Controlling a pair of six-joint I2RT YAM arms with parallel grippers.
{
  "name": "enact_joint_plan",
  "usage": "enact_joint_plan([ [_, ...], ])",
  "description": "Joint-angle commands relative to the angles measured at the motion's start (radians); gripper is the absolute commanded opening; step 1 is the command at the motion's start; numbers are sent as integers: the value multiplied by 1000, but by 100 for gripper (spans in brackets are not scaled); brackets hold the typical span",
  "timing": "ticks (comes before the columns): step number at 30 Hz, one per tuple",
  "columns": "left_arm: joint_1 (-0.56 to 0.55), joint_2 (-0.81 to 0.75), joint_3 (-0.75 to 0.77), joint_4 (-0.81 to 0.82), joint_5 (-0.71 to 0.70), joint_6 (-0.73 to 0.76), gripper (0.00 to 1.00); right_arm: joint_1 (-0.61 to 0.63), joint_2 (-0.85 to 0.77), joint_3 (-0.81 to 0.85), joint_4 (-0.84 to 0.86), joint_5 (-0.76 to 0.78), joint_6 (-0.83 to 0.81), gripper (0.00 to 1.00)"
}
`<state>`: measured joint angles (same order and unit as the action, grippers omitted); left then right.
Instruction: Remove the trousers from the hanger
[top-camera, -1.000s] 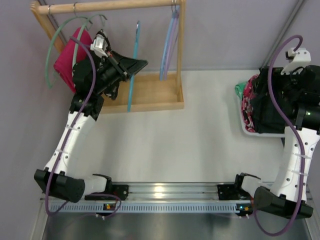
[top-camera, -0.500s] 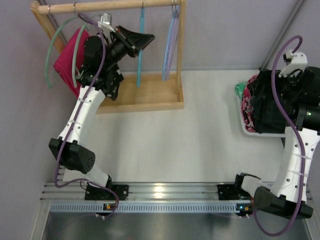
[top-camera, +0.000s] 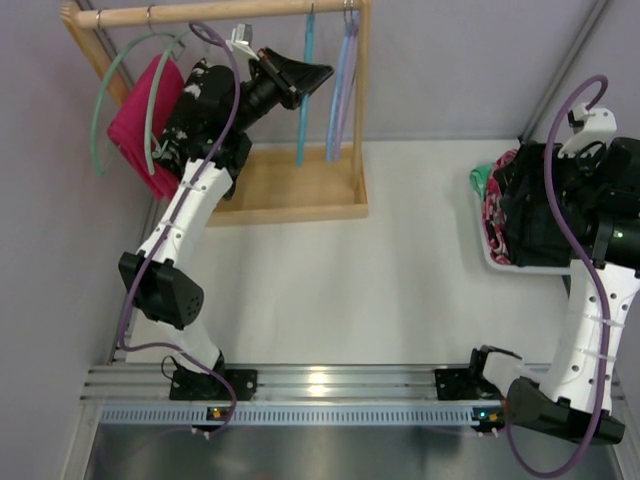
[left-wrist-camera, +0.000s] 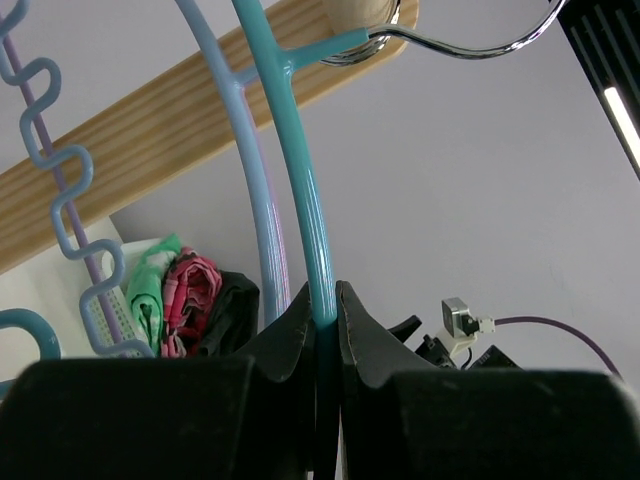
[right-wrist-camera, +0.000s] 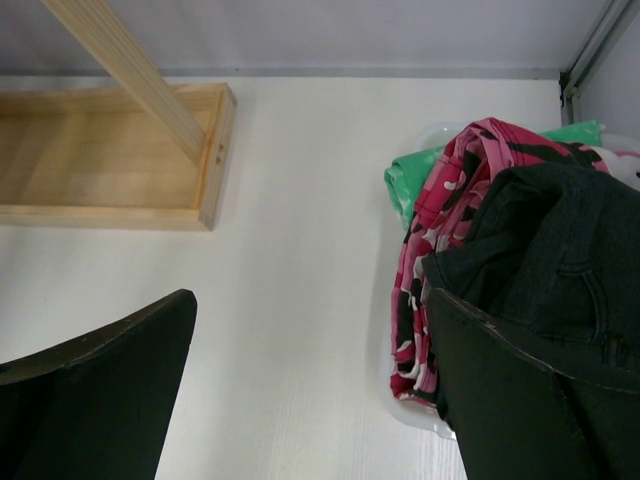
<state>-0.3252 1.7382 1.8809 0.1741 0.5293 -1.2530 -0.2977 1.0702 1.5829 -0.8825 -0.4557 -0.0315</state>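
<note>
Two grippers are showing opposite states: the left gripper (left-wrist-camera: 322, 318) is clamping the hanger (left-wrist-camera: 300, 190) by its teal arm, below the wooden rail (left-wrist-camera: 150, 140). The right gripper (right-wrist-camera: 308, 300) is standing wide open and empty, with the trousers (right-wrist-camera: 560, 240) lying just beside its right finger, heaped in the bin (right-wrist-camera: 415, 420).

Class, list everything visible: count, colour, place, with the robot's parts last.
rack: one, wooden, far left
hanger: one, teal, on rack's rail
mint hangers: two, green, rail's left end
lilac hangers: at least two, pale, rail's right end
magenta garment: one, at rack's left
bin: one, white, table's right edge
trousers: one, black, atop bin pile
other clothes: two, pink-patterned and green, in bin
left end effector: one, black, shut on hanger
right end effector: one, black, open by bin
</note>
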Motion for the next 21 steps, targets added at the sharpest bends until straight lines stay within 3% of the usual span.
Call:
enact_joint_plan([
  [1,-20,6,67,113,-28,30,0,-15,-27,-14,11,-11,16,99],
  [17,-69,83,95,96,-100,61,1,-15,-49,-40,7,2,24,99],
  [20,-71,70,86,96,-103,70,11,-15,-49,-41,7,-6,25,99],
  [21,-71,66,81,96,-101,72,20,-15,-49,-40,7,-6,25,99],
])
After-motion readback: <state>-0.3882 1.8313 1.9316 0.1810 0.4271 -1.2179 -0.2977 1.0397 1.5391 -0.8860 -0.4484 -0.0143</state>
